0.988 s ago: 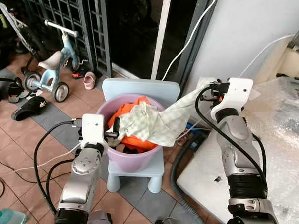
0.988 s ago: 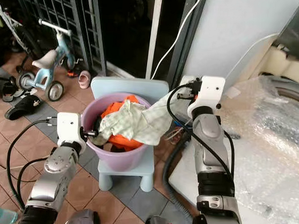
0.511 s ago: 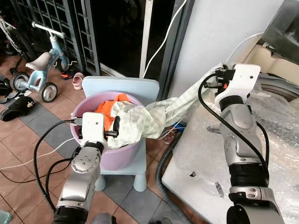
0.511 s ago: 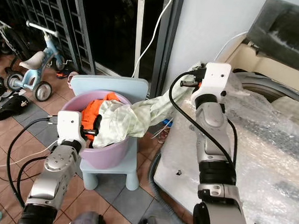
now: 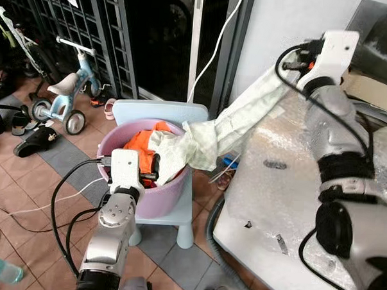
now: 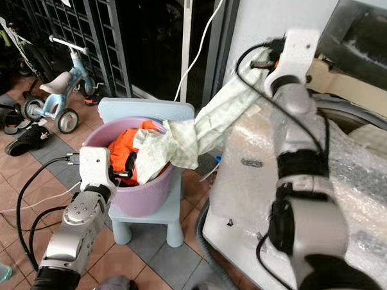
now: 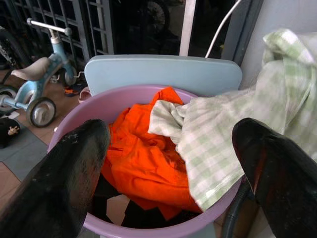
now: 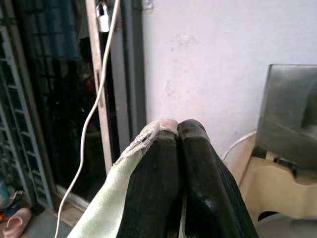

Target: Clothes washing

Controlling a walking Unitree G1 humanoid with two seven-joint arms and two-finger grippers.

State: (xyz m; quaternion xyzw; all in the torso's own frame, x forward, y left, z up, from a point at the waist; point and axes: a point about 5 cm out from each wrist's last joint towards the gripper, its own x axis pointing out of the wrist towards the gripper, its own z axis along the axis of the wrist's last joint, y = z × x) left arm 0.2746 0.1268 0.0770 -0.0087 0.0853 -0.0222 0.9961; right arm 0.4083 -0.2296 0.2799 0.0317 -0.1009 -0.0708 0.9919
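Pinched tight in right gripper (image 8: 177, 130): pale green checked cloth (image 5: 243, 118), pulled taut and high from round lilac plastic basin (image 5: 160, 193). Inside basin: orange garment (image 7: 143, 158), crumpled, soft. Left gripper (image 7: 168, 163) at the rim, fingers wide apart. Under basin: light blue plastic chair (image 5: 156, 110). Beside: washing machine wrapped in bubble wrap (image 5: 288, 181).
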